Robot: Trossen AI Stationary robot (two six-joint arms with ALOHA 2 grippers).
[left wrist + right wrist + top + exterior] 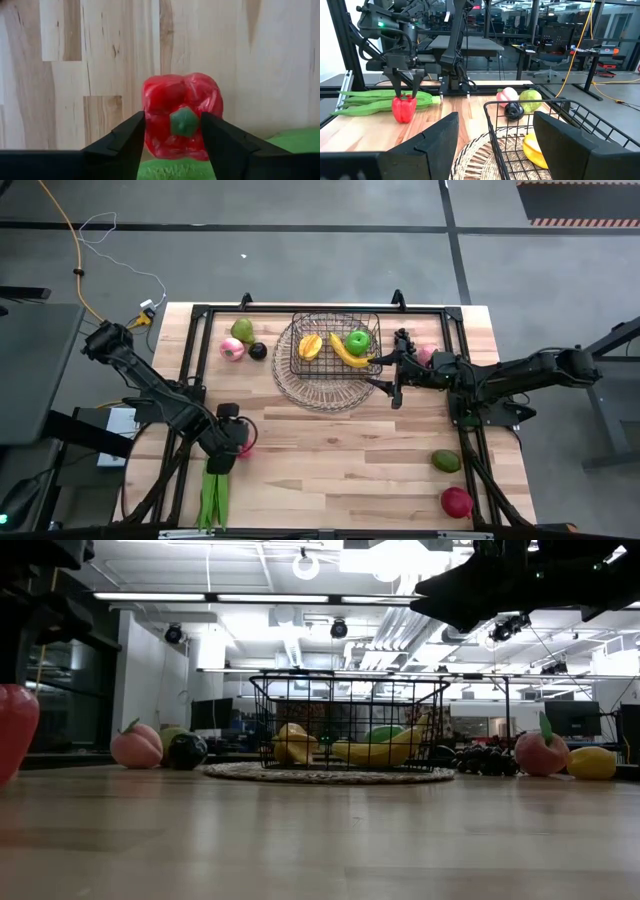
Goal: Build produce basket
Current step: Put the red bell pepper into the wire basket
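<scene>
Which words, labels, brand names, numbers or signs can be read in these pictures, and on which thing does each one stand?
No readable text: none shows on the dark wire-mesh basket, the pale wooden table, the red plastic pepper or the yellow banana.
Too small or blurred to read: anything on the monitor screens in the room behind.

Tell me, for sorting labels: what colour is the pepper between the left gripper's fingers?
Red, glossy bell pepper with a green stem; left wrist view shows it best.

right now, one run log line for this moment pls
left gripper: closing around red pepper on table | right gripper: open, empty, beside basket | basket: banana, green apple inside
</scene>
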